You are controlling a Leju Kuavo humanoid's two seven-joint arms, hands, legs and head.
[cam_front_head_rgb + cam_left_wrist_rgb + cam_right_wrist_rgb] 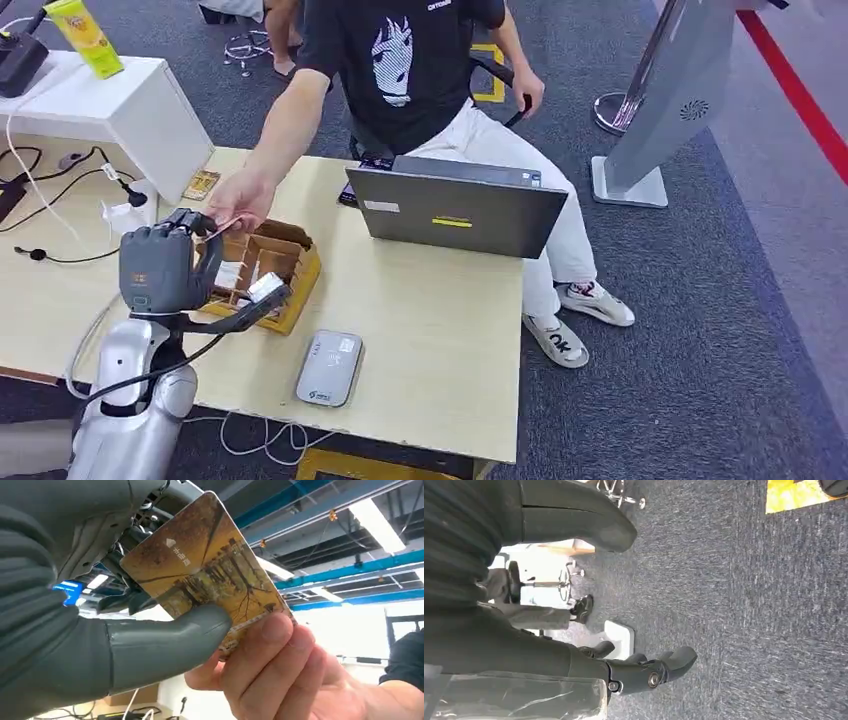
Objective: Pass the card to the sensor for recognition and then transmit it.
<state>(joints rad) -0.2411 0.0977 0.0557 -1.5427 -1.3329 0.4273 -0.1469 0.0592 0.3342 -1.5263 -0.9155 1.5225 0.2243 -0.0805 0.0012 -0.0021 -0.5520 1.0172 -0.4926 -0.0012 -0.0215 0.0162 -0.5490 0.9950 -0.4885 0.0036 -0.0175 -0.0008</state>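
Note:
My left hand [160, 265] is raised above the table's left part, beside the wooden box [285, 262]. It pinches a brown-gold picture card [200, 565] between its thumb [165, 640] and its fingers. A person's hand [280, 675] grips the same card at its other end; in the head view that person's hand [238, 200] reaches in from across the table to my fingers. The grey card sensor [329, 367] lies flat near the table's front edge. My right hand [644, 672] hangs over grey carpet, fingers apart, holding nothing.
A person in a black T-shirt [405, 60] sits behind the table. A grey laptop [455, 210] stands at the back. The wooden box holds cards in compartments. A white cabinet [110, 105] and cables [60, 200] sit at the left. A grey stand [660, 110] is on the carpet at right.

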